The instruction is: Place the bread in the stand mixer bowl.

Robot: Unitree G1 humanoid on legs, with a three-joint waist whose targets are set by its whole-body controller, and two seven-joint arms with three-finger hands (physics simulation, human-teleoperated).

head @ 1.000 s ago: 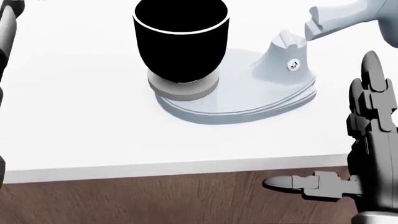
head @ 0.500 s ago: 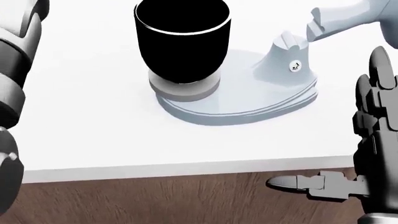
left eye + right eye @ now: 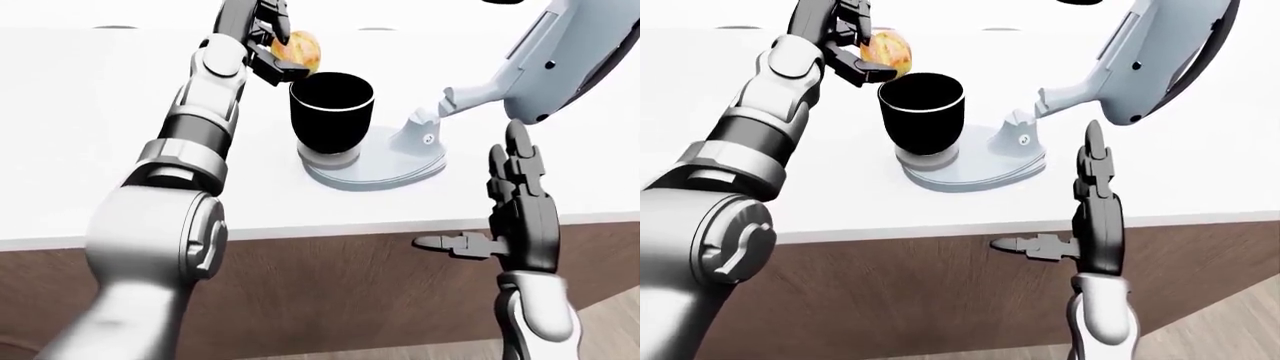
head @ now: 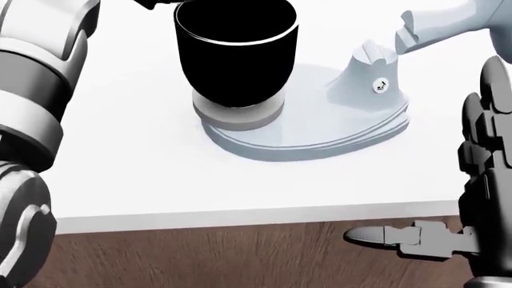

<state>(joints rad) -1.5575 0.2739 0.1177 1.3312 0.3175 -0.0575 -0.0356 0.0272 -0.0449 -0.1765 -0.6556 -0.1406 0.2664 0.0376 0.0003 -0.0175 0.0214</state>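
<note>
Risk, drop point: you hold the bread (image 3: 300, 49) just beside the upper-left of the bowl (image 3: 331, 116) rim in the left-eye view, not clearly over the mouth. Release here and, in my judgement, it lands on the counter (image 3: 90, 135) or glances off the rim.
Risk, bowl contact: your left hand (image 3: 268, 37) has dark fingers (image 3: 283, 70) low and near the rim. A further reach at this height could knock the bowl on its base (image 3: 375, 165).
Risk, mixer head: the tilted-up mixer head (image 3: 555, 60) overhangs to the view's right of the bowl. An overshoot across the mouth would bring the hand toward it.
Risk, visibility: the head view cuts off the bread and the hand at its top edge, so judge alignment from the eye views only.
Left hand state: fingers closed round the bread, carrying it.
Left arm pose: extended well up the view from lower left, forearm (image 3: 205, 105) rising toward the bowl, wrist beside the rim.
Right hand state: your right hand (image 3: 520, 210) is empty, fingers straight and pointing up, thumb (image 3: 450, 243) stuck out toward the view's left.
Right arm pose: held upright at the counter edge, clear of the mixer base.
Bread location: in the left hand, off the counter, near the bowl's rim, not yet inside.
</note>
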